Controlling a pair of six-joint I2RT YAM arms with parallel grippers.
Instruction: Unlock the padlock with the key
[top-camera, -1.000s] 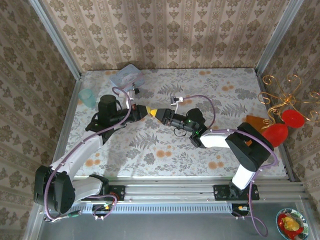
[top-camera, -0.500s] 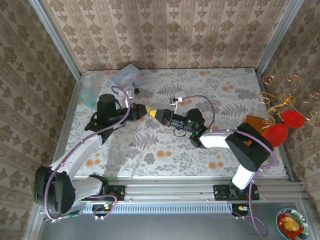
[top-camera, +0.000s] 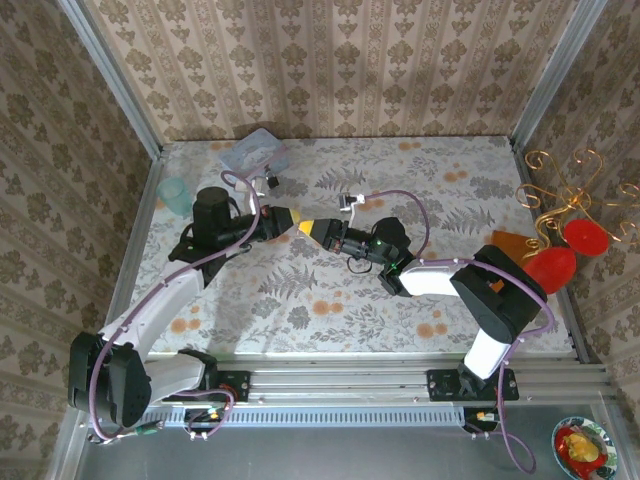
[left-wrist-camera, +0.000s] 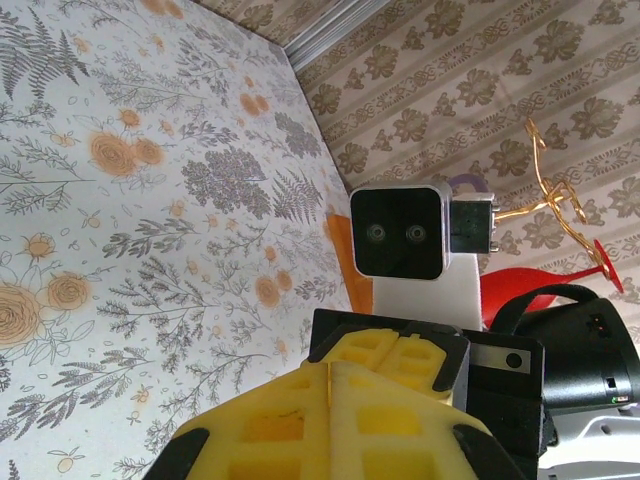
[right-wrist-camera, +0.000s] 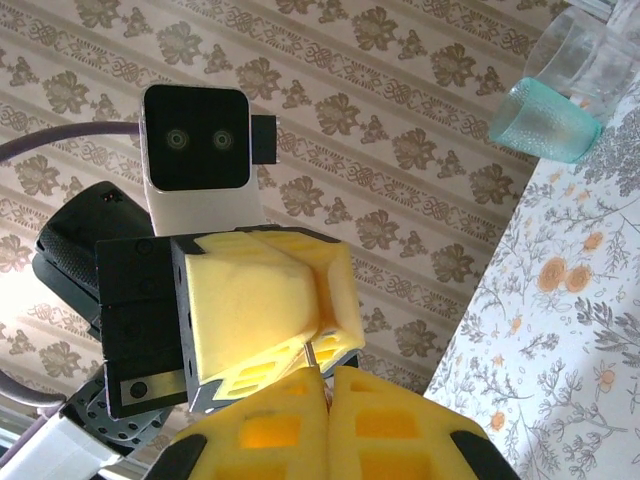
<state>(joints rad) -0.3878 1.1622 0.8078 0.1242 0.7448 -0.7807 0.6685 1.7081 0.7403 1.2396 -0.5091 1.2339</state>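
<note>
**Both hands closed, tip to tip over the middle of the table**

The left hand (top-camera: 290, 221) and the right hand (top-camera: 310, 227) meet nose to nose on one line running across the table (top-camera: 450, 190), slanting slightly. Each hand's yellow pads are nearly shut, most likely on something thin. In the right wrist view a thin silvery sliver (right-wrist-camera: 312, 356) stands at the seam where the two sets of pads meet. Whether it is key blade or shackle, and which hand grips it or whether both do, cannot be told. The padlock cannot be made out, and where it is cannot be told.
</note>
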